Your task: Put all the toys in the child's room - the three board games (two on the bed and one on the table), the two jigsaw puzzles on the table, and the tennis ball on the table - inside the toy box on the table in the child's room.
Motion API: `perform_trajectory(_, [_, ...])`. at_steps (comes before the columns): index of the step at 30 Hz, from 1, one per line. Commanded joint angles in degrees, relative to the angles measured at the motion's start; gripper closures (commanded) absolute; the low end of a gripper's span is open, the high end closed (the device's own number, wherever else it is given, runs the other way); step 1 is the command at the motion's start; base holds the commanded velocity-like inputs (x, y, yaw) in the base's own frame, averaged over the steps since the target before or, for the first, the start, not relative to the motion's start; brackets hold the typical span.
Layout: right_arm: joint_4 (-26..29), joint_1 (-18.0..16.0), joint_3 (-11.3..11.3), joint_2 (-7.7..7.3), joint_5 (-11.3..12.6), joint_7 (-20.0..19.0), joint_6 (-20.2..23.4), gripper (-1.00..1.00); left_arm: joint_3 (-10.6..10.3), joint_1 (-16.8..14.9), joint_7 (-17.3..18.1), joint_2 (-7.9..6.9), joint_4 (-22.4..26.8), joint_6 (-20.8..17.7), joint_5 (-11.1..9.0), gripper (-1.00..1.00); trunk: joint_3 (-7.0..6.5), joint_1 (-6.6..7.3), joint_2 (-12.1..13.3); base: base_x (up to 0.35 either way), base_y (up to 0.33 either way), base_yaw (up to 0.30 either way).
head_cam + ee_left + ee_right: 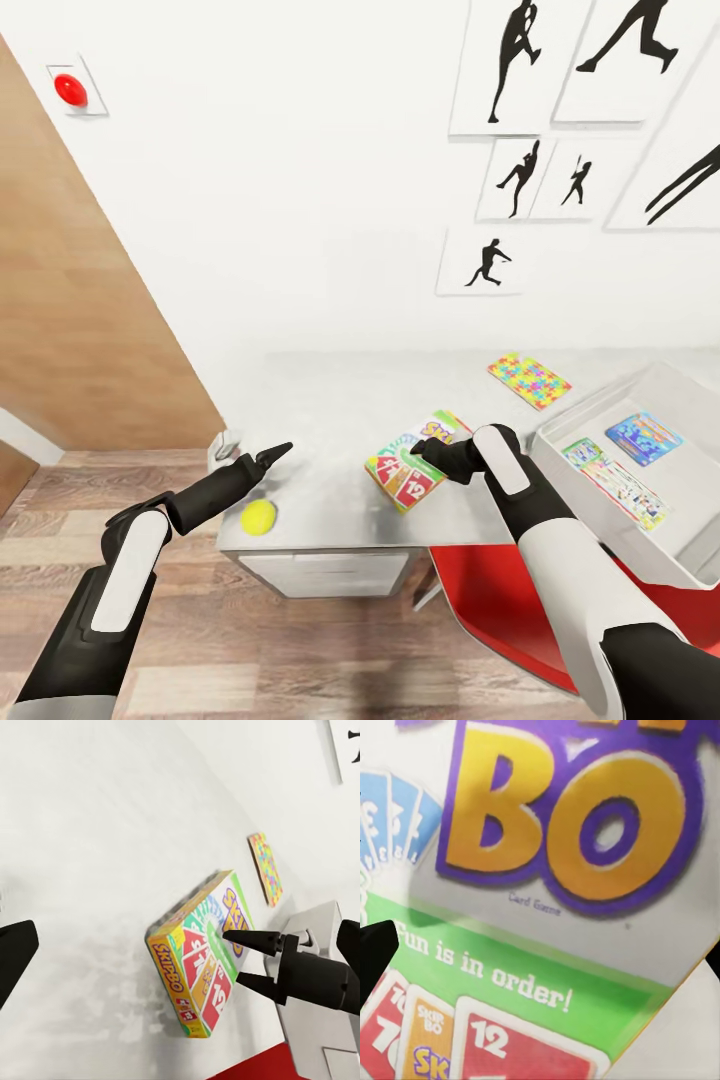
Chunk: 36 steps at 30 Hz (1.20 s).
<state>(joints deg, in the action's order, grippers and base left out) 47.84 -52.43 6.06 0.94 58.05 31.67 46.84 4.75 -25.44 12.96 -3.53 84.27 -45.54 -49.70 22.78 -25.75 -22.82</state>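
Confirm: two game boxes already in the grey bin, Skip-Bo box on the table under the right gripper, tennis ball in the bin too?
One error: the tennis ball is not in the grey bin. The head view shows it on the table near the front edge, by the left gripper. The rest holds: two game boxes in the bin, Skip-Bo box under the right gripper.

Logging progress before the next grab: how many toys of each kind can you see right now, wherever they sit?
Board games: 3, namely Skip-Bo on the table, Monopoly and a blue game in the toy box.
Jigsaws: 1, on the table.
Tennis balls: 1, on the table.
Total: 5 toys.
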Motion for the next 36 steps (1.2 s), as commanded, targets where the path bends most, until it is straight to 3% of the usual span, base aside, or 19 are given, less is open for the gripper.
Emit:
perform_trajectory(1, [0.06, -0.06, 0.09, -0.04, 0.58, 0.60, 0.01, -1.00, 0.09, -0.05, 0.22, 0.01, 0.01, -0.33, 0.11, -1.00, 0.09, -0.03, -0.10, 0.000, 0.000, 0.085])
perform_trajectory(36, [0.15, -0.04, 0.09, -0.08, 0.57, 0.52, 0.06, -1.00, 0.00, -0.05, 0.22, 0.10, 0.01, -0.34, 0.22, -1.00, 0.09, -0.03, -0.10, 0.000, 0.000, 0.257])
